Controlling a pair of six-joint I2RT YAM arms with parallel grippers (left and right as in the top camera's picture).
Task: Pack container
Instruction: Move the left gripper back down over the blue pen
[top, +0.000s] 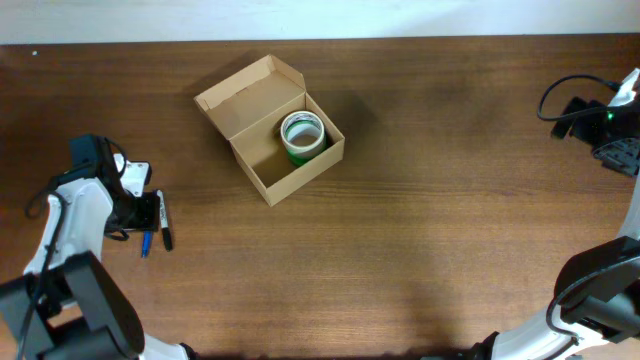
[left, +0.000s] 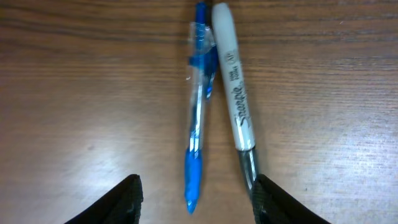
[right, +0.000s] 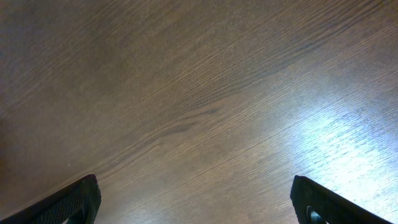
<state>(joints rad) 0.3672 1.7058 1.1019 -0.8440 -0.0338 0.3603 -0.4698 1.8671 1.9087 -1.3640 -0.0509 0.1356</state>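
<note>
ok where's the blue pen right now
The blue pen lies on the left side of the table in the overhead view, beside the black marker, between the left gripper's spread jaws, well left of the cardboard box.

Brown wood-grain table (top: 420, 250), pale strip (top: 320, 15) beyond its far edge.

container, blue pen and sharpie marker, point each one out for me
container (top: 250, 95), overhead view, on the open flap lid
blue pen (left: 197, 118), left wrist view, on the clear barrel
sharpie marker (left: 236, 93), left wrist view, on the grey labelled barrel
</note>
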